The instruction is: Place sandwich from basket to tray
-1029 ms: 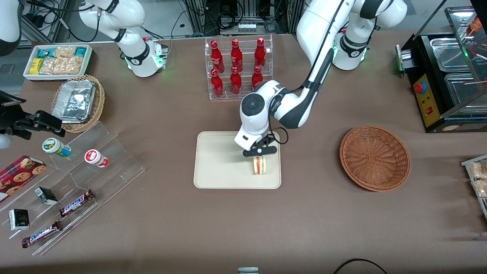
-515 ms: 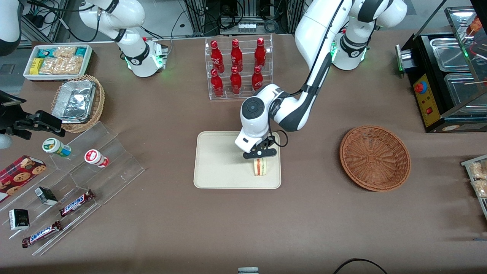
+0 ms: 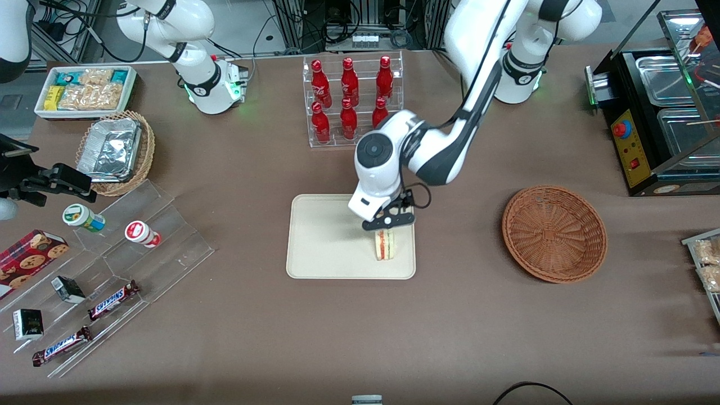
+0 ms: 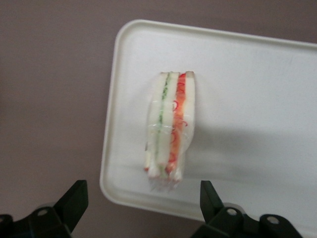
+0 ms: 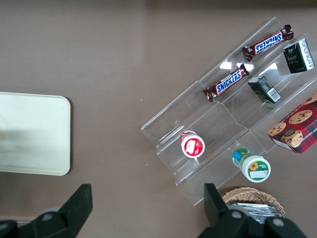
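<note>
The sandwich (image 3: 385,244) (image 4: 170,126) stands on its edge on the cream tray (image 3: 326,247) (image 4: 257,99), close to the tray's end that faces the basket. Its green and orange-red filling layers face up. My left gripper (image 3: 389,220) (image 4: 143,201) hovers open just above the sandwich, apart from it, with nothing between its fingers (image 4: 74,201). The reddish-brown wicker basket (image 3: 554,233) sits empty on the table toward the working arm's end.
A clear rack of red bottles (image 3: 351,98) stands farther from the front camera than the tray. Toward the parked arm's end are a clear stepped display with snack bars and cups (image 3: 112,264), a tan basket with foil containers (image 3: 115,152) and a white snack bin (image 3: 84,90).
The gripper has risen a little off the sandwich, which stays standing on the tray. The arm's elbow has swung slightly upward.
</note>
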You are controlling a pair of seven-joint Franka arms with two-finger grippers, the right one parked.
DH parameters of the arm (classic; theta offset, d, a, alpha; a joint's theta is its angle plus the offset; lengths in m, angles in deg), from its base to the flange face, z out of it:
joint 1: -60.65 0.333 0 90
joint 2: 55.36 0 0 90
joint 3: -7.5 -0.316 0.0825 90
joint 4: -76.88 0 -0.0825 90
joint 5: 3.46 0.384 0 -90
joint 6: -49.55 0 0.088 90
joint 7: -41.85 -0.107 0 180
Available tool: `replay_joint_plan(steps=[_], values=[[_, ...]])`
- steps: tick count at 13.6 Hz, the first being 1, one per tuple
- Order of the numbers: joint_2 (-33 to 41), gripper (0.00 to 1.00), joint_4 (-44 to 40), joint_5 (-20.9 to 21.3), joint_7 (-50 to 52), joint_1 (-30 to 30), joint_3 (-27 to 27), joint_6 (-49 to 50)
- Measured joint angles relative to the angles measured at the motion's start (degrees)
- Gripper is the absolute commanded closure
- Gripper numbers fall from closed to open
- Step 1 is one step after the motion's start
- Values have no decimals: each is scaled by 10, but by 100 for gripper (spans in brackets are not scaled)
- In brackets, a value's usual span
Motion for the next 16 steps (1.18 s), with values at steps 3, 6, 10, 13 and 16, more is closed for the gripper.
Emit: replay_joint_plan(steps=[3,6,10,13,16], values=[[65,0,0,0,1,18,-6,51],[127,0,-1,0,1,36,-6,95],[223,0,2,0,1,37,-32,180],[274,0,20,1,-11,39,-70,210],[311,0,46,2,-51,71,-88,232]])
